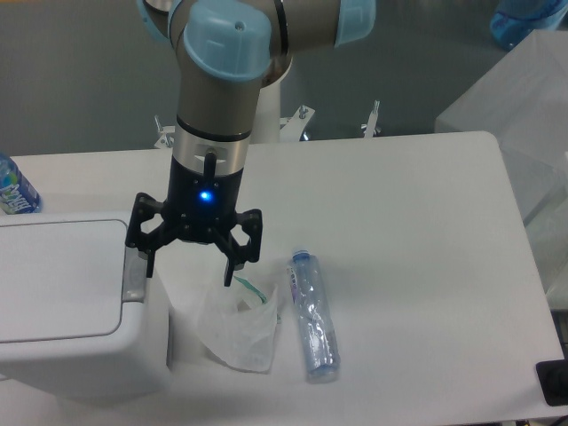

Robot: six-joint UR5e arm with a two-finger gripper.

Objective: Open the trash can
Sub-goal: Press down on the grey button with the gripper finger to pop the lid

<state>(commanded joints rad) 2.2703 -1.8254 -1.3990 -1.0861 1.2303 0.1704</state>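
Observation:
The trash can (pixel 62 306) is a large white boxy bin at the left front of the table, its flat lid down. A small grey push-button tab (pixel 133 277) sits on its right edge. My gripper (pixel 189 270) hangs just right of the bin, fingers spread wide and empty. One finger (pixel 147 263) is right by the grey tab; I cannot tell whether it touches. The other finger (pixel 232 268) is above a small clear plastic bag (pixel 238 327).
A clear plastic bottle (pixel 312 316) lies on the white table (pixel 417 231) right of the bag. Another bottle with a blue label (pixel 13 188) stands at the far left edge. Translucent plastic sheeting (pixel 524 98) is at the right.

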